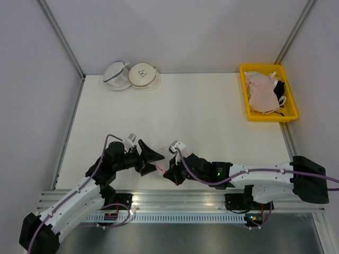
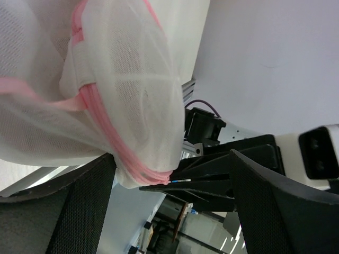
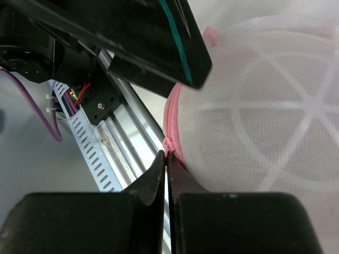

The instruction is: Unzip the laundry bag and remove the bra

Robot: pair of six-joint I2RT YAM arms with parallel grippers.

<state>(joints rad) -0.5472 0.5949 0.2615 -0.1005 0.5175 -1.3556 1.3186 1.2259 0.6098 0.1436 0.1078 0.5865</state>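
Note:
The laundry bag (image 2: 127, 79), white mesh with a pink rim, hangs just above the table's near edge between my two grippers. Only a pink sliver of the laundry bag (image 1: 160, 168) shows from above. My right gripper (image 3: 168, 153) is shut on the pink zipper pull (image 3: 168, 146) at the rim of the bag's dome (image 3: 254, 106). My left gripper (image 2: 172, 159) stands wide open, one finger (image 2: 63, 211) on each side of the bag's lower edge, gripping nothing. The right gripper's black fingers (image 2: 212, 180) meet the pink zipper there. The bra is hidden.
A yellow bin (image 1: 248, 108) at the back right holds pale pink bras and a black-and-white garment. Two other mesh pouches (image 1: 117, 75) (image 1: 144, 75) sit at the back left. An aluminium rail (image 1: 175, 200) runs along the near edge under the arms.

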